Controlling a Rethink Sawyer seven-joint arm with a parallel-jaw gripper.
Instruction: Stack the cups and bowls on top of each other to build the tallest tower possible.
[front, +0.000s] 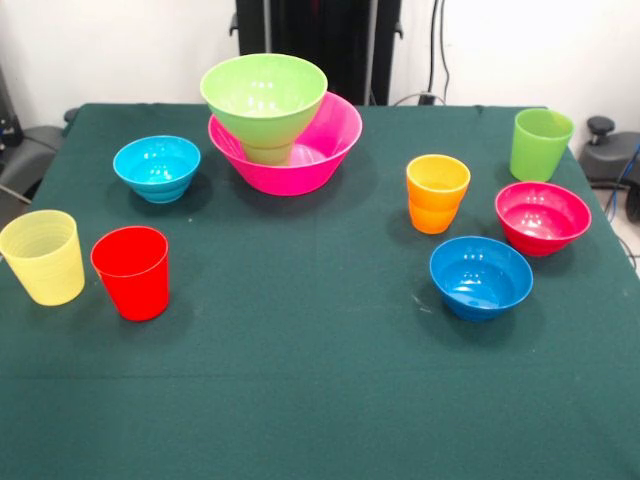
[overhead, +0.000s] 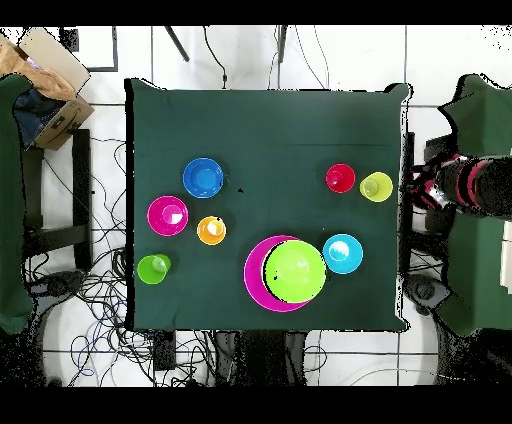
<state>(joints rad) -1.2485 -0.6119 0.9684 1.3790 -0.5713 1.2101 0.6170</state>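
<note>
On the green cloth surface (front: 320, 400), taken in the front view from nine o'clock across to three, stand a pale yellow plastic cup (front: 43, 256) and a red plastic cup (front: 131, 272) just beside it, then a light blue plastic bowl (front: 157, 167). Toward twelve o'clock the large pink plastic bowl (front: 335, 140) carries the lime green plastic bowl (front: 263, 93), raised on something inside. Toward three o'clock sit an orange plastic cup (front: 437, 193), a darker blue plastic bowl (front: 481, 276), a magenta plastic bowl (front: 542, 217) and a taller lime green plastic cup (front: 541, 144). The jaws appear in neither view, so their state cannot be told.

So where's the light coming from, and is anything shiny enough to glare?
Front view: soft shadows fall beside each piece, as under the red cup; pale glints sit inside the darker blue bowl. Overhead view: light looks flat, the green tablecloth dull, but white glare shows inside some bowls and cups.
</note>
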